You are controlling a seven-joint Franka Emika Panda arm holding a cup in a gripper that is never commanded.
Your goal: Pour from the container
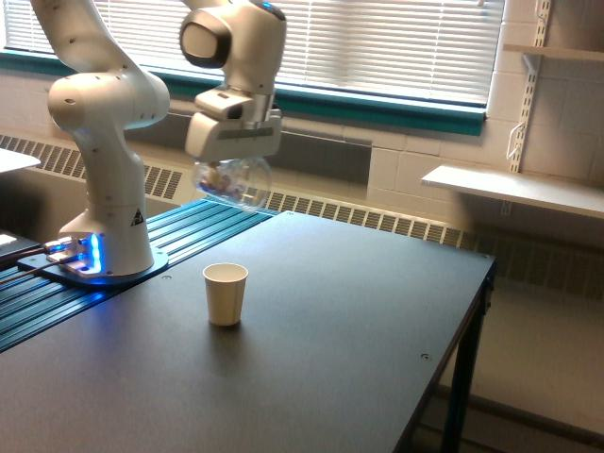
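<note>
While the arm hangs in the upper left of the frame, I see its gripper [229, 162] clamped on the container [231, 181], a clear cup carried tilted, well above the tabletop. Small pinkish-brown pieces show through its wall. Below it and slightly toward the exterior view's right, a small paper cup [226, 293] stands upright on the dark table [359, 330], left of the frame's centre, well apart from the container. At the left edge I see the arm's white base [104, 226] with a blue light glowing at its foot. Window blinds [396, 42] fill the top of the frame.
</note>
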